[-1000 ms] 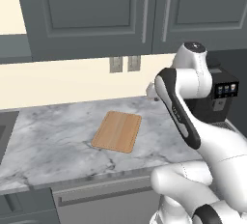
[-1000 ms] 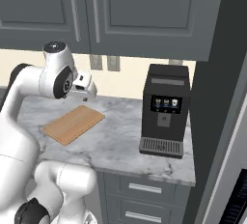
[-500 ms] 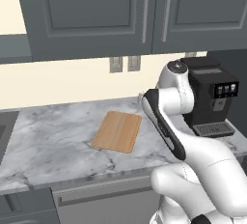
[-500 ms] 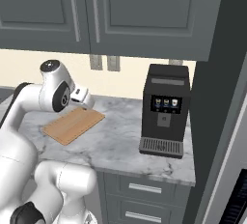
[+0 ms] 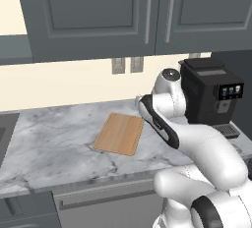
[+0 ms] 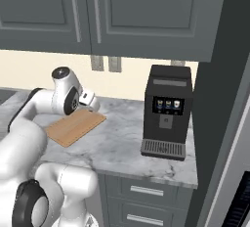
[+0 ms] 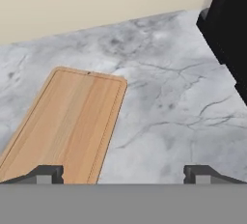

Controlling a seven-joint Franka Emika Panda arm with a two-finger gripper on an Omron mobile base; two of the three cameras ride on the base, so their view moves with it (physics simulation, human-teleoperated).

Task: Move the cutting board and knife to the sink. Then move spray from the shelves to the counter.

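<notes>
The cutting board [image 5: 119,133] [image 6: 75,126] lies flat on the marble counter [image 5: 49,138], its long side running diagonally. My gripper [image 7: 123,175] hangs open above the counter at the board's right edge. The hand view has the left fingertip [image 7: 48,172] over the board [image 7: 67,121] and the right one over bare marble [image 7: 164,97], with nothing between them. In the right base view the white hand [image 6: 89,101] hovers just over the board's far corner. A dark edge of the sink [image 5: 6,133] shows at the far left. The knife and the spray are out of view.
A black coffee machine [image 5: 209,97] [image 6: 167,111] [image 7: 226,30] stands on the counter right of the board. Dark grey wall cabinets [image 5: 123,11] hang above, with two wall outlets [image 5: 125,65] below them. A dark slab shelf [image 5: 15,50] juts in at upper left.
The arm has swung left, away from the coffee machine, and lowered toward the board's right end. The gripper stayed open. The board has not moved.
</notes>
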